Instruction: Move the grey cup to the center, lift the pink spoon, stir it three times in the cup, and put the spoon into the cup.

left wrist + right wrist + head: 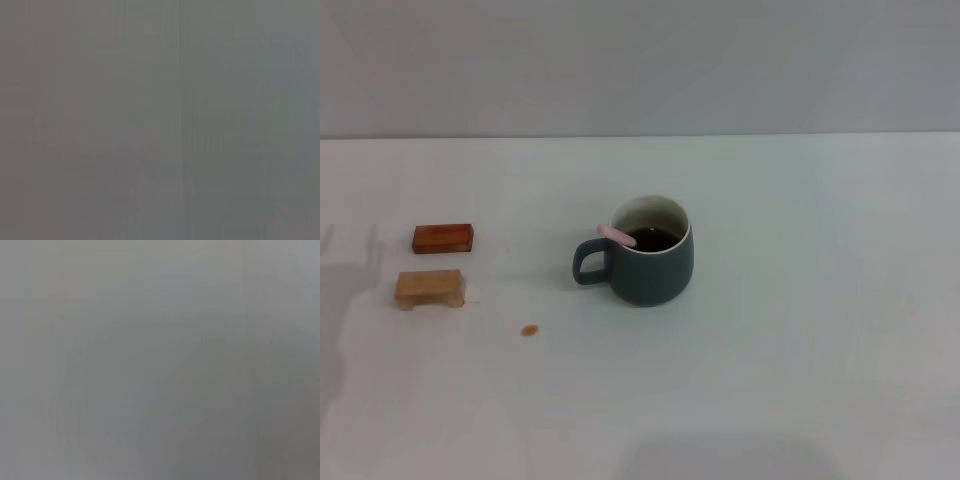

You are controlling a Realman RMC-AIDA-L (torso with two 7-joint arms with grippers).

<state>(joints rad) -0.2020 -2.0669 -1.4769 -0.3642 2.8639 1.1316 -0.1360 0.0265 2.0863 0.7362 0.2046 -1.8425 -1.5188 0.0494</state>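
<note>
Head view: spoon rests in cup mid-table; task looks finished (both claws unseen, state unknown); nothing left.

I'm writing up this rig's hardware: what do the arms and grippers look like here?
Nothing to describe: neither arm nor gripper appears in the head view, and both wrist views show only featureless grey. Visible are the white table, the grey cup with the pink spoon in it, and two small wooden blocks.

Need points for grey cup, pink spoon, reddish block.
grey cup (pixel 655 275), head view, on its outer front wall.
pink spoon (pixel 617 236), head view, on the pink handle resting over the rim.
reddish block (pixel 443 238), head view, on its top face.
</note>
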